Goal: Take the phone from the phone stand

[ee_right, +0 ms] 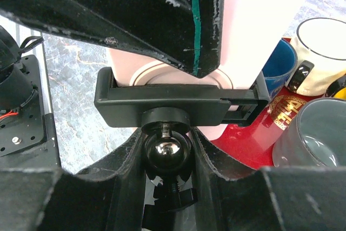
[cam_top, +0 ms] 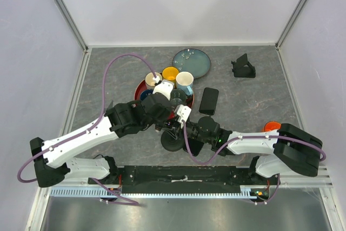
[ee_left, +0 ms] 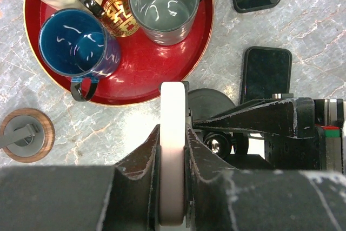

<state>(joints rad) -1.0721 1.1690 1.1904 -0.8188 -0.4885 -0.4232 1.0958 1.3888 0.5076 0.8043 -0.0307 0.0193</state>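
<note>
While both arms fold inward and meet near the table's centre, we see the left gripper [ee_left: 173,133] pinching the phone [ee_left: 173,104], its scuffed black jaws pressed on both faces. The phone is a smooth, pale pinkish slab with rounded corners, standing edge-on in the phone stand [ee_right: 162,98], a matte black cradle. The right gripper [ee_right: 165,158] clamps the stand's neck around a glossy metal ball [ee_right: 165,151]. At 11 o'clock from the phone lies a round red tray [ee_left: 146,74].

Grey marbled tabletop [cam_top: 270,101]; plain white walls [cam_top: 184,4]; even light.
</note>
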